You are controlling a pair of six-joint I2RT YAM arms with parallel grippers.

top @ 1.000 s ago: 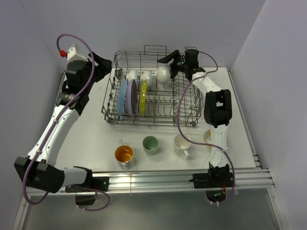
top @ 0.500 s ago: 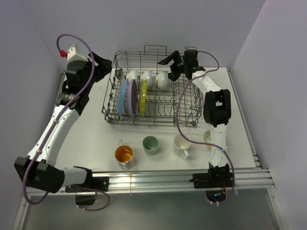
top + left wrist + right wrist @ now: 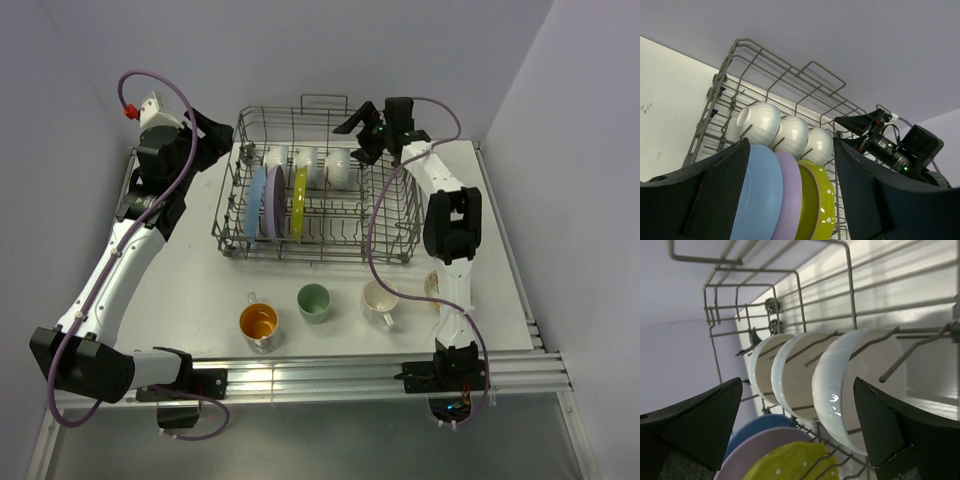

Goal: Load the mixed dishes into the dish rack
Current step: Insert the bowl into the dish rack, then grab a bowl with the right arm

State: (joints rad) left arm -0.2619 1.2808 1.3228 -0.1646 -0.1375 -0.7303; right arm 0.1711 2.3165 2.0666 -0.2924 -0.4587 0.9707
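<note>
The grey wire dish rack [image 3: 398, 225] holds a blue plate [image 3: 258, 205], a lavender plate [image 3: 275, 200] and a yellow-green plate [image 3: 299, 200] on edge. Three white bowls [image 3: 308, 160] stand behind them. My right gripper [image 3: 355, 138] is open and empty, just above and right of the nearest white bowl [image 3: 850, 390]. My left gripper [image 3: 215, 140] is open and empty, raised at the rack's left end and facing the plates [image 3: 760, 195]. An orange-inside cup [image 3: 258, 322], a pale green cup [image 3: 313, 301] and a white mug [image 3: 379, 300] stand on the table in front of the rack.
A floral-patterned bowl [image 3: 433, 285] sits at the right, partly hidden behind the right arm. The rack's right half has bare tines. Walls close in at the back and both sides, and a metal rail runs along the near edge.
My right gripper held a white bowl over the rack; that bowl now rests in the tines beside the other two. The open gripper has drawn back slightly to the right. The left arm has not moved.
</note>
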